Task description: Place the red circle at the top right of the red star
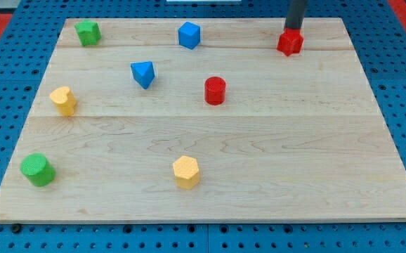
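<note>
The red circle (215,91) stands upright near the board's middle, a little above centre. The red star (290,42) lies near the view's top right. My tip (293,29) is right at the star's top edge, touching it or nearly so. The rod comes down from the view's top. The circle is well to the left of and below the star and the tip.
A blue cube (189,34) sits at the top centre, a blue triangle (142,73) left of the circle, a green block (87,31) at the top left, a yellow heart (63,100) at the left, a green cylinder (37,169) at the bottom left, a yellow hexagon (186,171) at the bottom centre.
</note>
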{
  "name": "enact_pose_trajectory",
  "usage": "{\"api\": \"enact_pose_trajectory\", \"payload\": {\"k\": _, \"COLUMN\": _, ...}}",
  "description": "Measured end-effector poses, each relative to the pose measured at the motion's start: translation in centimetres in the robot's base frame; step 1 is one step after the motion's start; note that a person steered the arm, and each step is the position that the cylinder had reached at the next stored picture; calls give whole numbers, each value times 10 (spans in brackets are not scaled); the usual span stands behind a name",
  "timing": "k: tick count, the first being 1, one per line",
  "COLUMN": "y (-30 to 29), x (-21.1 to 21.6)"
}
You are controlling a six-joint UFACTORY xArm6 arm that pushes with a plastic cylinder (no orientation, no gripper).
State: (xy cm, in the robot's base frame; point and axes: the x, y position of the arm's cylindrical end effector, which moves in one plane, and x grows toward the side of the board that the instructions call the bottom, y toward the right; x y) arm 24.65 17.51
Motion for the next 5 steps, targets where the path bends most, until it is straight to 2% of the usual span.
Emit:
{"api": "enact_pose_trajectory", "payload": {"k": 1, "y": 3, "x": 33}}
{"api": "enact_pose_trajectory", "payload": {"k": 2, "y": -3, "x": 43}}
{"api": "enact_pose_trajectory", "payload": {"k": 4, "y": -111, "x": 39}}
{"api": "enact_pose_trajectory", "payload": {"k": 5, "y": -153, "x": 83}}
